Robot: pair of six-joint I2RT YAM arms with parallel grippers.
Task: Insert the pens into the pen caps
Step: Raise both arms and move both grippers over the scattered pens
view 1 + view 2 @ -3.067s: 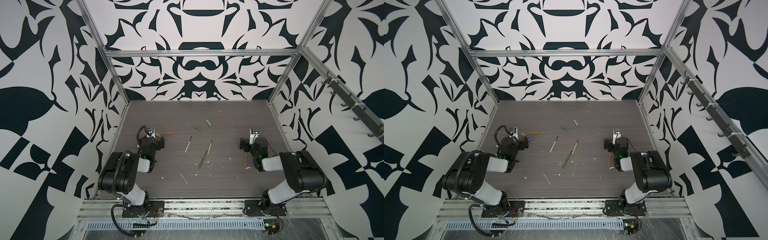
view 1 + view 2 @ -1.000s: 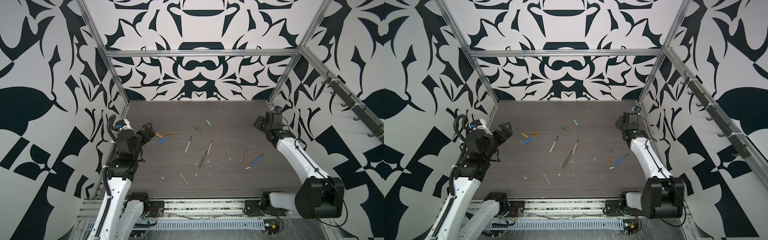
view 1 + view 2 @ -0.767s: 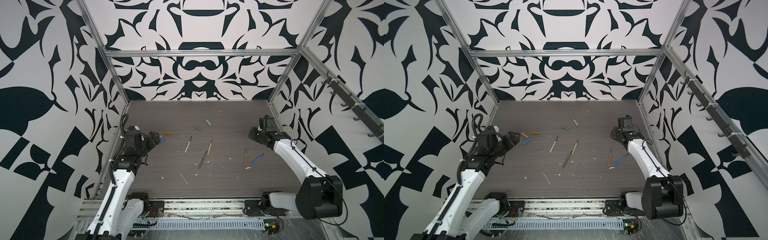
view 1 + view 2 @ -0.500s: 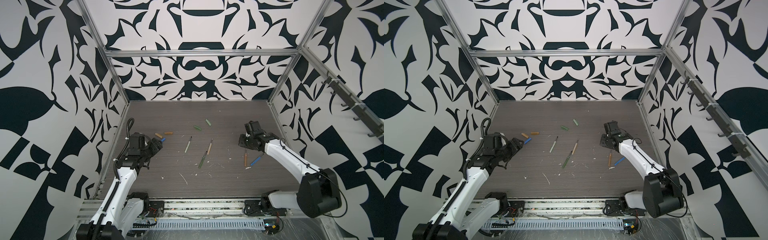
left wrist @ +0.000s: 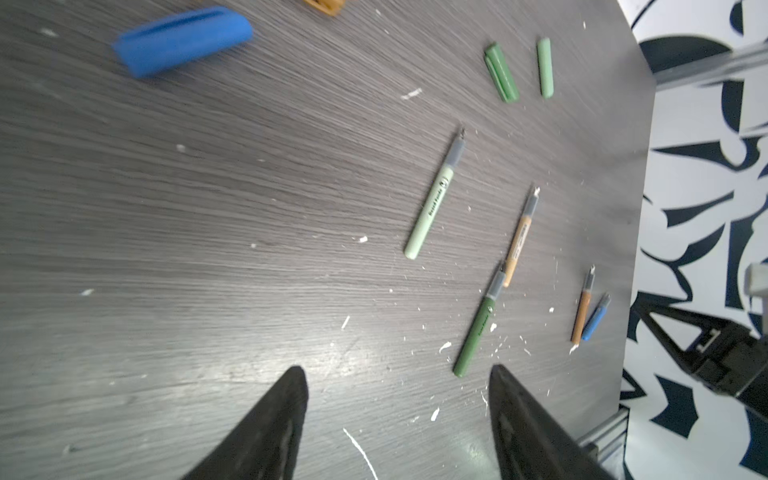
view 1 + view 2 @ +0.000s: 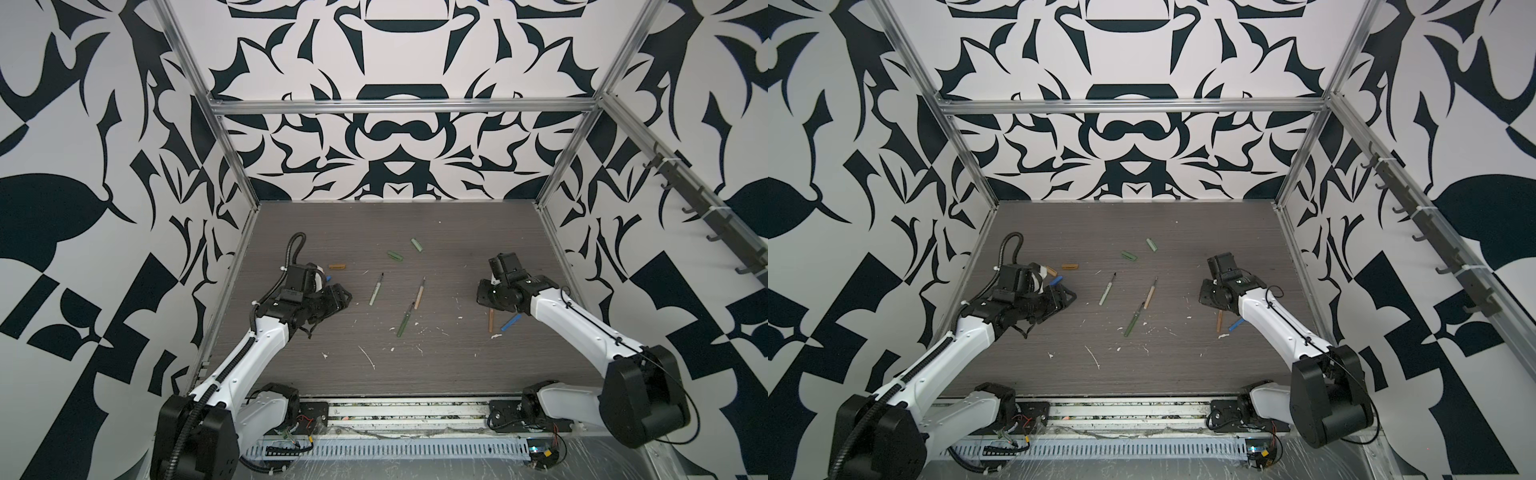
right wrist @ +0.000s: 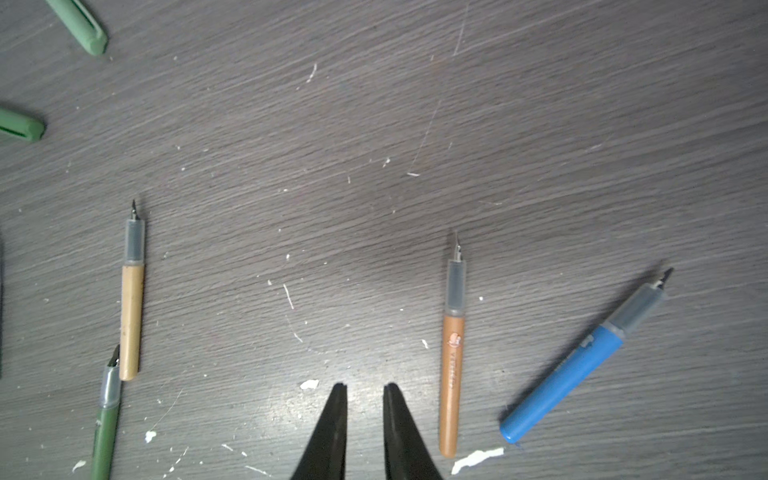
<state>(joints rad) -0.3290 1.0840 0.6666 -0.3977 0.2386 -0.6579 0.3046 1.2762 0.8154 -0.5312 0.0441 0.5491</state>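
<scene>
Left gripper [image 5: 399, 374]: I am seeing it spread wide, holding nothing, near the stubby blue plastic pen cap [image 5: 183, 39].
Right gripper [image 7: 365, 388]: I am seeing it nearly pinched together, empty, hovering just beside the slim orange-brown plastic pen [image 7: 452, 365].

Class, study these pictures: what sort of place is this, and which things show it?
Probably a robot test cell in a lab: white robot arms mounted at the front of the table, an aluminium frame holding black-and-white patterned panels, and loose pens on that table.
</scene>
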